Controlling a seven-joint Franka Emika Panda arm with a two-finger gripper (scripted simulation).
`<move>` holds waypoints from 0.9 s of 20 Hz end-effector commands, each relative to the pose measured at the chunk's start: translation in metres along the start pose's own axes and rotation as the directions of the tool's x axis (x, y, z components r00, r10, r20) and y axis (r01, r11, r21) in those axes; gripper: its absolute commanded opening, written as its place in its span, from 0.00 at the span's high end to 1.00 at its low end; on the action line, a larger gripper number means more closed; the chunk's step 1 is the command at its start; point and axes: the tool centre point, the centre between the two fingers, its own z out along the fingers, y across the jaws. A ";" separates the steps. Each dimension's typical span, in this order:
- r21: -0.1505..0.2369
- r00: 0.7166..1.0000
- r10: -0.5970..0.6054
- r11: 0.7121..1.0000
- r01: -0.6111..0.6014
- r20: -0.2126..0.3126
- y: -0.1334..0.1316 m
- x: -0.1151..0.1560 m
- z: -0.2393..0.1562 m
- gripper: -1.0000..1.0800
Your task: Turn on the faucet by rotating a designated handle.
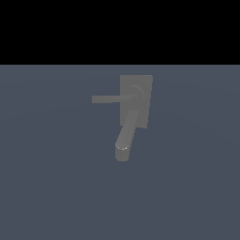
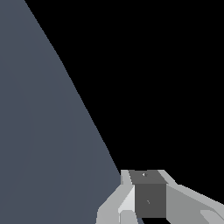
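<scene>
One matte grey faucet [image 1: 136, 101] bearing one thick rounded-tip spout [image 1: 125, 138] and one thin straight lever handle [image 1: 112, 99]; one pale grey gripper [image 2: 146, 197].

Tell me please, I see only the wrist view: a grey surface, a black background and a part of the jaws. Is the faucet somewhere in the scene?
Observer: Yes. In the exterior view the faucet shows against the grey surface, near the middle of the picture.
Operator: In which direction does the handle point?
Observer: The handle is a thin bar that runs from the round hub toward the exterior view's left, about level in the picture. Nothing touches it there.
Operator: And where is the spout?
Observer: The thick spout leaves the back plate below the hub and points down in the picture, well apart from the handle's free end.
</scene>
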 end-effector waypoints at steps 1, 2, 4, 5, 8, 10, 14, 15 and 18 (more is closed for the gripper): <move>-0.090 0.998 -0.039 0.995 0.033 -0.058 -0.004 0.018 -0.015 1.00; -0.125 0.995 -0.057 0.991 0.047 -0.080 -0.006 0.025 -0.021 1.00; -0.192 0.988 -0.099 0.978 0.075 -0.121 -0.014 0.038 -0.034 1.00; -0.225 0.982 -0.123 0.970 0.089 -0.141 -0.018 0.045 -0.040 1.00; -0.318 0.960 -0.201 0.939 0.132 -0.194 -0.036 0.065 -0.057 1.00; -0.377 0.940 -0.259 0.912 0.161 -0.224 -0.052 0.078 -0.068 1.00; -0.483 0.883 -0.383 0.848 0.221 -0.270 -0.091 0.100 -0.086 1.00; -0.507 0.866 -0.416 0.829 0.235 -0.278 -0.102 0.105 -0.090 1.00; -0.574 0.805 -0.514 0.770 0.280 -0.296 -0.139 0.118 -0.099 1.00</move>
